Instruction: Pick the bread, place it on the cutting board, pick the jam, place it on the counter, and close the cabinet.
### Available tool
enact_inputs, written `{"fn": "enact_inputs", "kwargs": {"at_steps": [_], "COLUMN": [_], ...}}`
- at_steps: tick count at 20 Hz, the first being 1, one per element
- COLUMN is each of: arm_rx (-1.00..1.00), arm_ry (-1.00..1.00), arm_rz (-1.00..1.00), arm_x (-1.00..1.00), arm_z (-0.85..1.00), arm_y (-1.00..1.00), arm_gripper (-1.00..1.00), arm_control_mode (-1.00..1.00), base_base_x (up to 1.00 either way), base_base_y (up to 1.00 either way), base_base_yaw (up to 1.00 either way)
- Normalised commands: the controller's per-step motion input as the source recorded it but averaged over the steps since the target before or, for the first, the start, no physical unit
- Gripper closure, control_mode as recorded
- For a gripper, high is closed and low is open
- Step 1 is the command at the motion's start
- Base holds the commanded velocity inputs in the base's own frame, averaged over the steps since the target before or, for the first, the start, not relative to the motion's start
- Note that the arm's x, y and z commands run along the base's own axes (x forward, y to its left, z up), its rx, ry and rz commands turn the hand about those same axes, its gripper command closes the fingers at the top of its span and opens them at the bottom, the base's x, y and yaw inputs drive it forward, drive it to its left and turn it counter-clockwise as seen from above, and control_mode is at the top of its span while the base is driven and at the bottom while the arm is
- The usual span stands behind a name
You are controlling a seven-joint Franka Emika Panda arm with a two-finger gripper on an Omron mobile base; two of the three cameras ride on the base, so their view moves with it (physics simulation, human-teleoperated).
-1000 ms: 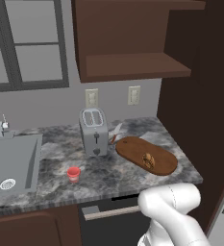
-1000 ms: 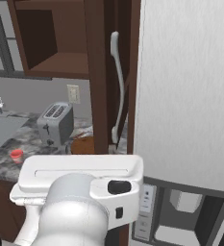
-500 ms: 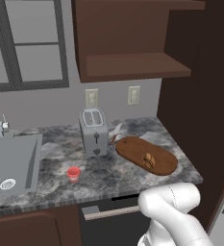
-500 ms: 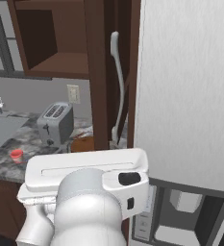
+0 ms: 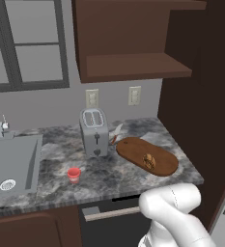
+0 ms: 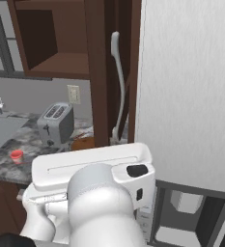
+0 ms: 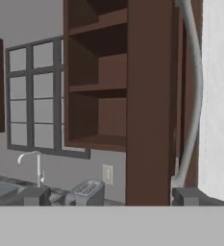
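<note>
The bread (image 5: 149, 160) lies on the oval cutting board (image 5: 133, 147), at the right end of the marbled counter (image 5: 109, 173). On the same counter, in front of the toaster, the red jam (image 5: 74, 174) stands upright; the right base view has the jam (image 6: 17, 155) at far left. Above, the cabinet (image 5: 133, 62) stands open with bare shelves. Its door (image 7: 149, 96) is swung out, and its silver handle (image 6: 118, 87) faces right. My gripper (image 7: 111, 196) is open and holds nothing, level with the door's lower edge and well short of it.
A silver toaster (image 5: 94, 131) stands left of the board. The sink (image 5: 12, 164) with its faucet (image 7: 34, 163) lies further left, under a window. A white fridge side (image 6: 186, 87) rises right of the door. My arm (image 5: 174, 212) is low in front of the counter.
My hand has risen slightly and shifted right in the right base view. Bread, jam and cabinet door have not moved.
</note>
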Motion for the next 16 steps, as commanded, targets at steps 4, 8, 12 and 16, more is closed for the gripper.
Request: {"fn": "enact_inputs", "kwargs": {"at_steps": [4,8,12,16], "arm_rx": [0.0,0.0,0.0,0.0], "arm_ry": [0.0,0.0,0.0,-0.01], "arm_rz": [0.09,0.1,0.1,0.09], "arm_x": [0.02,0.01,0.0,0.0], "arm_z": [0.0,0.0,0.0,0.0], "arm_y": [0.0,0.02,0.01,0.05], "arm_gripper": [-1.0,-1.0,-1.0,-1.0], "arm_control_mode": [-1.0,-1.0,-1.0,-1.0], "base_base_x": [0.0,0.0,0.0,0.0], "base_base_y": [0.0,0.0,0.0,0.0], "base_base_yaw": [0.0,0.0,0.0,0.0]}}
